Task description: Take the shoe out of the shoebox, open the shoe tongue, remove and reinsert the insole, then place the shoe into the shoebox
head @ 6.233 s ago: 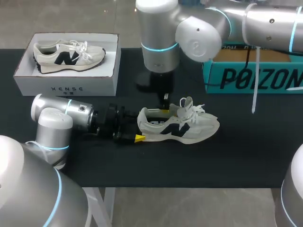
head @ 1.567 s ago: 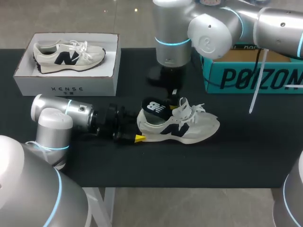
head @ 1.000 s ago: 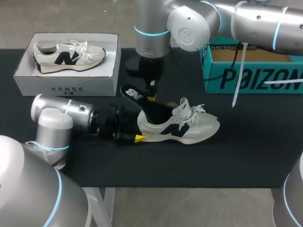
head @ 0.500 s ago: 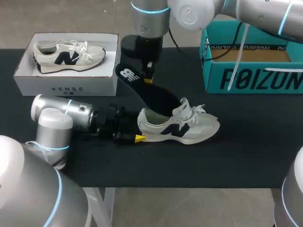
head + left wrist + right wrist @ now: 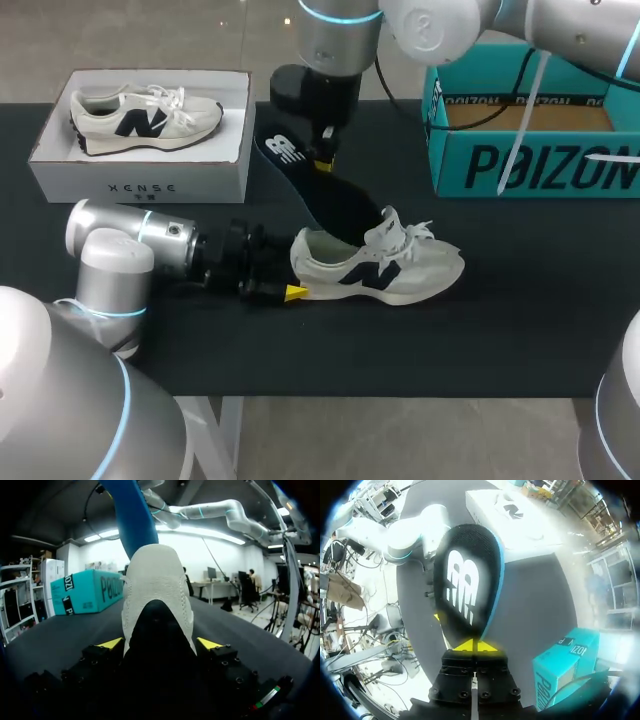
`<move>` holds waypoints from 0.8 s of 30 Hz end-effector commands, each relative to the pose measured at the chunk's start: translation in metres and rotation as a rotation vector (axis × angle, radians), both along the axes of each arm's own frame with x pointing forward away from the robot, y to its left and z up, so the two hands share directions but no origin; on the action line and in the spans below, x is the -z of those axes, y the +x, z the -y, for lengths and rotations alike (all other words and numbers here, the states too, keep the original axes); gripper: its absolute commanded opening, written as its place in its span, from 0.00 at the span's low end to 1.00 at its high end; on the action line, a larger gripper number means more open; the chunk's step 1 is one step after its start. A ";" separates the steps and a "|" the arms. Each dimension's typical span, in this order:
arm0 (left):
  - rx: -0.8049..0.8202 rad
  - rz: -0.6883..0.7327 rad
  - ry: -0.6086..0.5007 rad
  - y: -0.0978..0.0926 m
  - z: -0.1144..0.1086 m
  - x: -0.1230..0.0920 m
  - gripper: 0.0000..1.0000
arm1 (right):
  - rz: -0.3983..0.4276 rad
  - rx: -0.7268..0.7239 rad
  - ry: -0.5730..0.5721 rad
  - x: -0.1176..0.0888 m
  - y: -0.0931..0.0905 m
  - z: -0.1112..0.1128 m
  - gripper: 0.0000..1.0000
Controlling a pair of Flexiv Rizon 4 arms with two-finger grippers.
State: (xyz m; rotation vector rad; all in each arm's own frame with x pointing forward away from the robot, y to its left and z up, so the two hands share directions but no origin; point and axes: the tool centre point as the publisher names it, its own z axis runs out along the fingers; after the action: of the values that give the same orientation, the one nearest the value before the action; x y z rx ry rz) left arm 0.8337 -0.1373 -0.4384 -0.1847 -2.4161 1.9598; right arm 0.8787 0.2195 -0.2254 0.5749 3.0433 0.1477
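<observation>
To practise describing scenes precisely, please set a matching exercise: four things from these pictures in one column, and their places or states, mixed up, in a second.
Things
1. dark insole with white logo
2. cream sneaker outside the boxes
3. second cream sneaker
4. teal cardboard box

Places
A. lying in the white shoebox
B. heel clamped in the left hand
C. open, at the far right of the black table
D. pinched in the right hand, raised

Pairs: 1-D, 2-B, 3-A, 4-C
</observation>
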 end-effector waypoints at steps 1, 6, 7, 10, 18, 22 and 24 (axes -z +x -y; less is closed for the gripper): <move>-0.002 0.001 0.001 -0.001 0.001 0.003 0.00 | 0.008 -0.003 0.013 -0.004 -0.003 0.006 0.00; -0.002 0.001 0.001 -0.001 0.001 0.003 0.00 | 0.003 -0.002 0.011 0.004 -0.007 0.004 0.00; -0.002 0.001 0.001 -0.001 0.001 0.003 0.00 | 0.002 -0.002 0.010 0.007 -0.007 0.003 0.00; -0.002 0.001 0.001 -0.001 0.001 0.003 0.00 | -0.007 0.006 0.017 0.014 -0.008 0.002 0.00; -0.002 0.001 0.001 -0.001 0.001 0.003 0.00 | -0.014 0.016 0.023 0.017 -0.005 0.001 0.00; -0.002 0.001 0.001 -0.001 0.001 0.003 0.00 | -0.003 0.026 0.026 0.008 -0.001 0.000 0.00; -0.002 0.001 0.001 -0.001 0.001 0.003 0.00 | 0.000 0.028 0.025 0.007 -0.001 -0.001 0.00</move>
State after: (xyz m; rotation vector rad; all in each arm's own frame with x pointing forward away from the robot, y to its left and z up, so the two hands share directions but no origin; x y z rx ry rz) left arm 0.8337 -0.1373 -0.4384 -0.1846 -2.4162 1.9598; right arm 0.8785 0.2197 -0.2361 0.6161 3.0366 0.1933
